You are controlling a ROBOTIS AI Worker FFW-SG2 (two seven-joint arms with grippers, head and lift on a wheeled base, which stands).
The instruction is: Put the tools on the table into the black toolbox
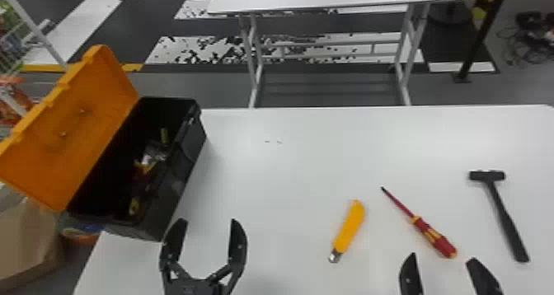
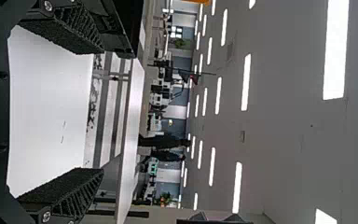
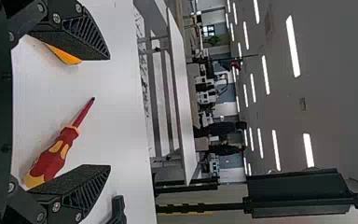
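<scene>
- On the right of the near table (image 1: 288,170), the hammer (image 1: 505,218), the screwdriver (image 1: 435,236) and the yellow knife (image 1: 349,228) are laid flat, well apart from the black toolbox (image 1: 185,170) at the left, whose orange lid (image 1: 78,121) is tipped open.
- The screwdriver should be found light and stiff; its thick red-and-yellow grip is best taken across the middle, since the thin shaft could be rolled.
- The hammer will probably be felt as head-heavy, so its handle is better gripped close to the head, or it may be swung down.
- The knife is likely light, smooth and a little slippery; its yellow body should be held, with the metal near end avoided.
- Both the left gripper (image 1: 209,225) and the right gripper (image 1: 443,258) are held spread, with nothing pinched.
- By the head view, the hammer's full length and loose items (image 1: 150,158) inside the toolbox are given.
- By the right wrist view, the ribbed sides of the fingers (image 3: 91,42) are revealed, with the knife partly covered by one.
</scene>
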